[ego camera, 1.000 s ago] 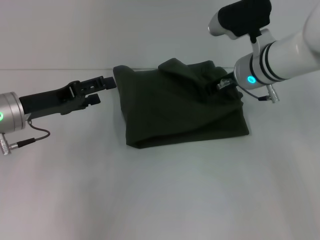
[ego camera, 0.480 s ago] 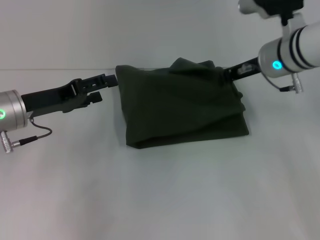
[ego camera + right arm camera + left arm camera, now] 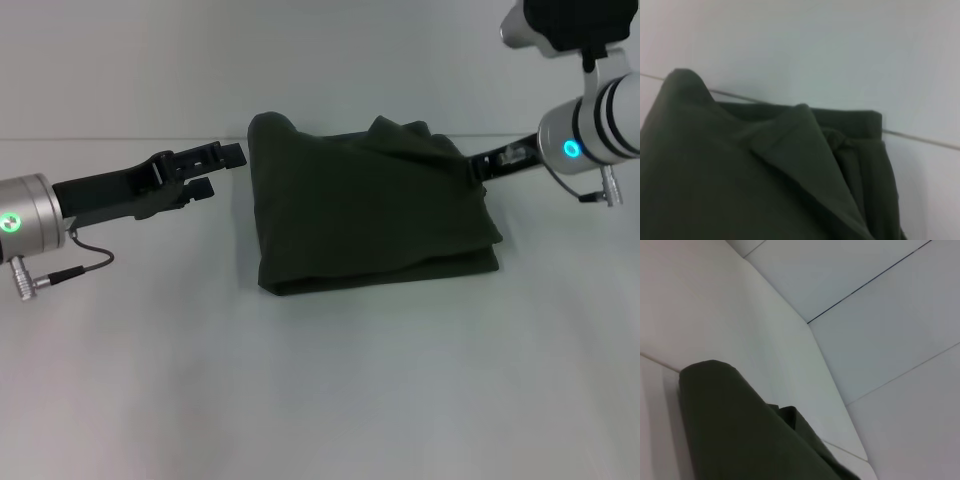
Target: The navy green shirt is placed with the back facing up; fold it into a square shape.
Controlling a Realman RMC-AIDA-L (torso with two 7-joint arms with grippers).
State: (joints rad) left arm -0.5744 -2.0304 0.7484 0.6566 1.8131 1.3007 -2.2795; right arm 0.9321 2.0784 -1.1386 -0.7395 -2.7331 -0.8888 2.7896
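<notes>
Fingers of the left gripper [image 3: 222,163] reach in low from the robot's left, the upper one level with the far left corner of the navy green shirt [image 3: 372,212] and stopping just short of the cloth; the lower one sits a little below it with a gap between, so they stand apart and hold nothing. The right gripper [image 3: 482,165] points at the far right corner of the shirt, its tip at the very edge of the fabric, and its fingers are closed, pinching cloth, though the dark tip blends into the dark cloth.

The shirt lies on the white desk [image 3: 320,400], towards the far middle, folded into a rough square of several layers. It is a plain, matte, dark olive-green; no lettering shows. The near edge and left side are fairly straight, with stacked layers visible along the near right corner. The far edge is uneven: a rounded hump at the left corner and a raised peak of fabric near the middle. In the right wrist view a loose flap of the shirt [image 3: 805,145] folds over the layers beneath. In the left wrist view the rounded corner of the shirt [image 3: 715,390] fills the lower part, cut off by the frame.
</notes>
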